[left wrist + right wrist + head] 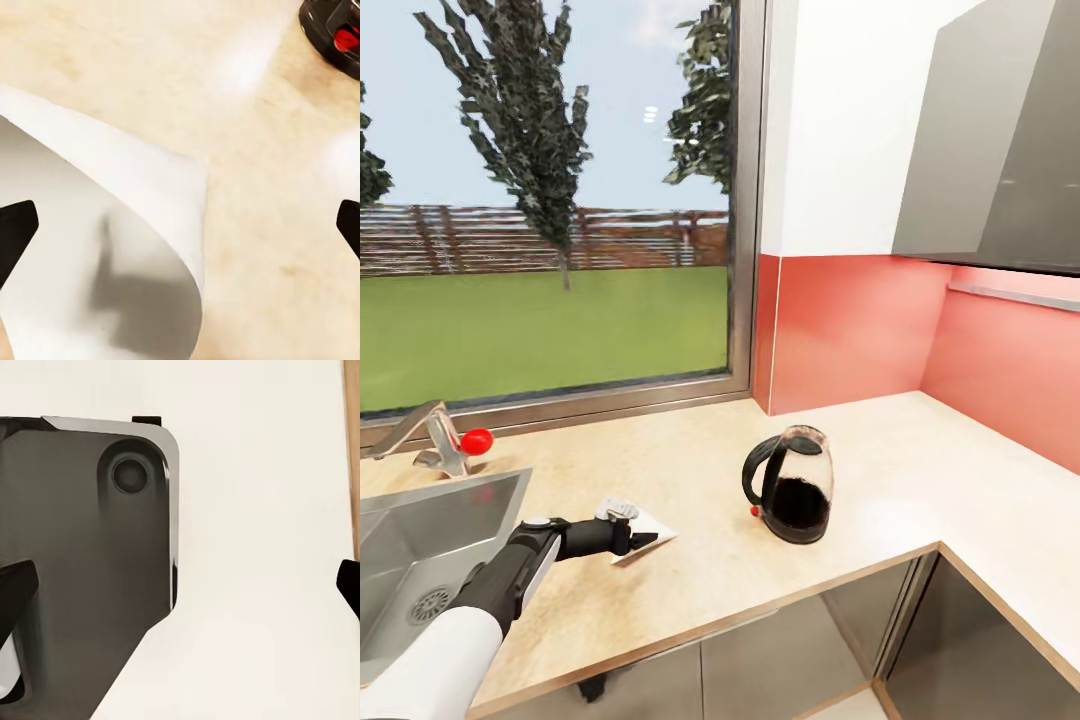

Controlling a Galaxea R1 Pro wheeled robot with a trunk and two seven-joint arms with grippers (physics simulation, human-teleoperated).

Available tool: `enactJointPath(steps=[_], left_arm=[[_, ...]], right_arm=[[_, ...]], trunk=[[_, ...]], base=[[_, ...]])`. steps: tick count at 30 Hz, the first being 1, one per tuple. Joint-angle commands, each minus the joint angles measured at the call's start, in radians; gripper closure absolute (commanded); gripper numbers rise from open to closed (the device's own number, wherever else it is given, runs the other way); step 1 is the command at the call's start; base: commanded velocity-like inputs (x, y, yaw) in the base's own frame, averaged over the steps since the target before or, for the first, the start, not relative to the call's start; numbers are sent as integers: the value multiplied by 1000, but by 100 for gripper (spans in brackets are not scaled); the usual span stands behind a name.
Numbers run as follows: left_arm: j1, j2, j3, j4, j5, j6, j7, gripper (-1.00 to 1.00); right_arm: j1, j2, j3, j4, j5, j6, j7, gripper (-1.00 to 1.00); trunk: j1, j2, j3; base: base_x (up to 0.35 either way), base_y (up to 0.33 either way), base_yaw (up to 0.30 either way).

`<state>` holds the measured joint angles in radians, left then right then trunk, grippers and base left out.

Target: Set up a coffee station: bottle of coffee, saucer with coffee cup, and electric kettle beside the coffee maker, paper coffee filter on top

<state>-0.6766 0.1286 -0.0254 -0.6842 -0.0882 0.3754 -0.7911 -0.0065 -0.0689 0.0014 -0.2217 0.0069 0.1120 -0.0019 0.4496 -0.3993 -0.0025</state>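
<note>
This is a home kitchen: a light-wood countertop (880, 470) over grey cabinet fronts (800, 660) carries a steel sink (400, 540) with faucet (430, 440) at left, an electric kettle (792, 485), a red backsplash (860, 330), and a window (550, 200) onto a lawn.

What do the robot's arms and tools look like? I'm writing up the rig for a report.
In the head view, the left arm has a glossy white shell nearest the camera, then a black forearm and a black wrist with a small silver-grey disc on top. The left tool is black. Both wrist views show dark fingertips at their edges. No cables or markings are visible.
</note>
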Motion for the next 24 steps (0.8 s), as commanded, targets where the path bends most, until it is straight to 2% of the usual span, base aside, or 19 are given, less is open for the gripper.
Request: enactJointPath(steps=[1, 8, 24], left_arm=[[1, 0, -1, -1, -4, 5, -4, -100], [16, -1, -1, -1, -3, 4, -7, -100], [65, -29, -1, -1, -5, 4, -7, -100]], right_arm=[[0, 0, 0, -2, 0, 6, 0, -100], [0, 0, 0, -2, 0, 5, -1, -100], [0, 0, 0, -1, 1, 5, -2, -100]], trunk=[[0, -1, 0], [0, -1, 0], [0, -1, 0]], base=[[5, -3, 0], [1, -1, 0], [0, 0, 0]])
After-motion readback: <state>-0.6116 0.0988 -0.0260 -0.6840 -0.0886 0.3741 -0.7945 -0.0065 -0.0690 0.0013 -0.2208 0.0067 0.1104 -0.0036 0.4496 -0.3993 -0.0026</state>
